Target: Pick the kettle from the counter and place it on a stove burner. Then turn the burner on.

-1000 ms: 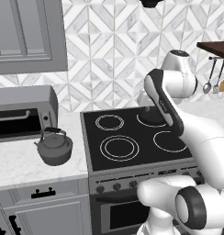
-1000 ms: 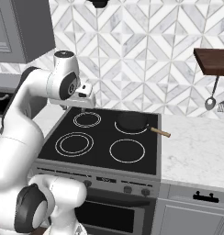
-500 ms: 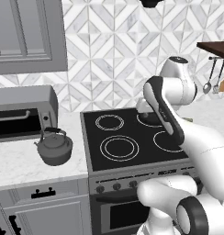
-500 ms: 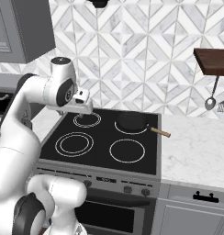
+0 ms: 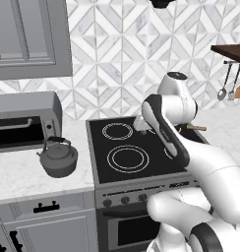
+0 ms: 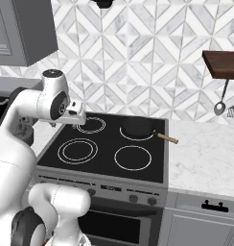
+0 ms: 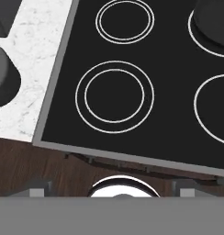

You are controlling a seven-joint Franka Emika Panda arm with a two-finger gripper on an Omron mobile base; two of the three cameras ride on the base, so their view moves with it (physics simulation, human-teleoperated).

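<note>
White arm links are seen raised over the black glass cooktop [image 5: 136,147], and the gripper [image 6: 76,116] is carried high above the cooktop's rear left part, near the smaller double-ring circle [image 6: 90,125]. In the hand view the two finger tips [image 7: 38,189] are set wide apart at the bottom edge, so the gripper is taken to be open, with nothing held between them.

Below the hand, the stove burner [image 7: 114,97] is seen from above as two concentric white rings at the front left of the cooktop; the same burner [image 5: 128,159] [image 6: 77,150] is bare in both base views. A flat black frying pan [image 6: 137,127] is rested on the rear right circle, its wooden handle pointed towards the right-hand counter. A single-ring circle [image 6: 133,158] is left uncovered at the front right.

The kettle [image 5: 58,156] is stood upright on the counter [image 5: 23,174] to the left of the cooktop, well apart from the gripper, with its arched handle up and its spout turned left. Part of its dark round body [image 7: 4,75] is caught at the left edge of the hand view. Just behind the kettle a grey toaster oven [image 5: 24,118] is placed against the wall. Control knobs [image 5: 124,200] are lined along the stove front.
</note>
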